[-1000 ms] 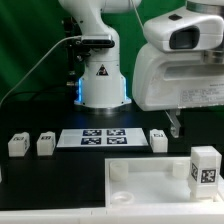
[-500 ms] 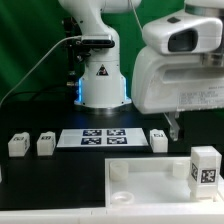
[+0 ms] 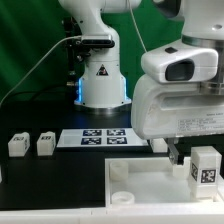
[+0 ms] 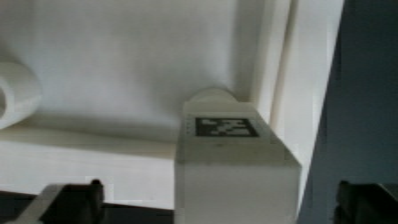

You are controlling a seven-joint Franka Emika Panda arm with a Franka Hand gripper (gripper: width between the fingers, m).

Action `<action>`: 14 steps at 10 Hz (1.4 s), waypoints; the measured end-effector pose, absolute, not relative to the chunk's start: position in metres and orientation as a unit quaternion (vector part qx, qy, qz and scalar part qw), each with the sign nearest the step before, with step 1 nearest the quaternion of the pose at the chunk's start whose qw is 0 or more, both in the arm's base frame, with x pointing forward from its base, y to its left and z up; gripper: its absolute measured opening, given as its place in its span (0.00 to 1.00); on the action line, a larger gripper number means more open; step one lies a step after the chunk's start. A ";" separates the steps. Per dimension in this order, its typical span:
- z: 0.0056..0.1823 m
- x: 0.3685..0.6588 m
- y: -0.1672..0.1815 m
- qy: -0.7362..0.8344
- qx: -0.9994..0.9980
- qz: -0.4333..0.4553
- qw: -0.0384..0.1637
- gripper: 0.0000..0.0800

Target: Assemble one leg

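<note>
A leg (image 3: 205,168), a small white block with a square marker tag, stands upright at the right end of the large white tabletop (image 3: 150,185). My gripper (image 3: 178,153) hangs just behind and to the left of it in the exterior view. In the wrist view the same leg (image 4: 231,150) lies between my two dark fingertips (image 4: 75,200), clear of both. The gripper (image 4: 222,205) is open and holds nothing. Two more legs (image 3: 17,145) (image 3: 45,145) lie on the black table at the exterior view's left.
The marker board (image 3: 97,138) lies flat in front of the robot base (image 3: 102,80). A round socket (image 4: 15,95) of the tabletop shows in the wrist view. My arm's white body hides a further leg behind it.
My arm has dropped lower and moved toward the upright leg on the right. It now covers the leg that lay beside the marker board. No part has moved.
</note>
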State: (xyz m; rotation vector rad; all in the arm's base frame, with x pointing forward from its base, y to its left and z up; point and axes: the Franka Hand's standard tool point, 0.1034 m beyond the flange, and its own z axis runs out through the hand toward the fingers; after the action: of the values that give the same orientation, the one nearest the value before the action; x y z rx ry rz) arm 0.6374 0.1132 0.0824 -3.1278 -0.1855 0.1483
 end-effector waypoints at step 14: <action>0.077 0.643 0.112 0.185 -0.982 0.026 -0.002 0.36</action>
State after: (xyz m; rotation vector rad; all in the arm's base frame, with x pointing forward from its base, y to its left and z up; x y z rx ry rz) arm 0.6429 0.1121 0.0773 -3.0907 0.5836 0.0813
